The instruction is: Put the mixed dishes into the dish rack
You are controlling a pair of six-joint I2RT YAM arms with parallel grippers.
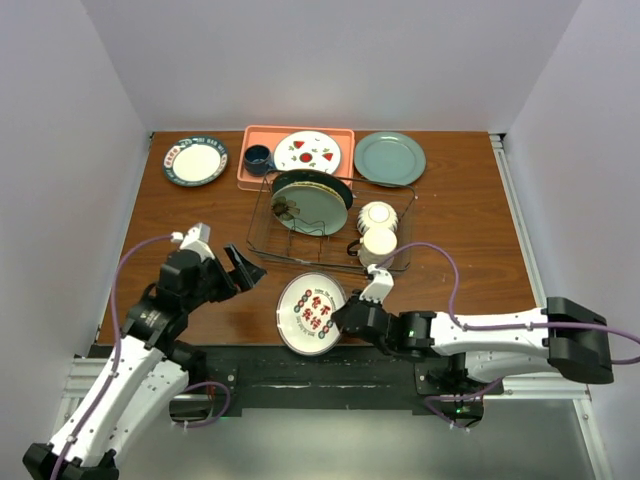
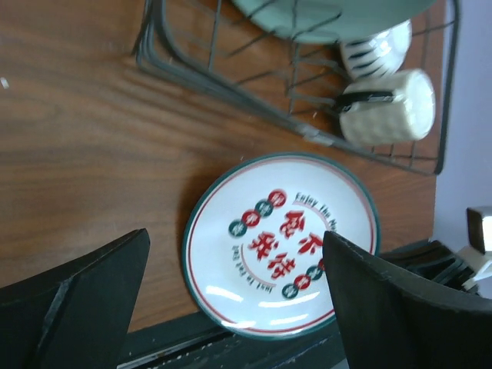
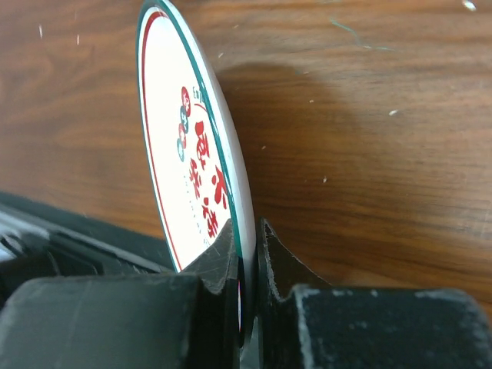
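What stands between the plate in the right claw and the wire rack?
Nothing visible. Only bare table separates the plate in the right gripper from the dish rack.

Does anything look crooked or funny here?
The white green-rimmed plate looks odd. It sticks out past the near edge of the table instead of lying fully on the wood, and the right gripper is pinching its rim.

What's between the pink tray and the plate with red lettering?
The dish rack, holding a pale green plate and a small bowl and a cup; the top view shows it.
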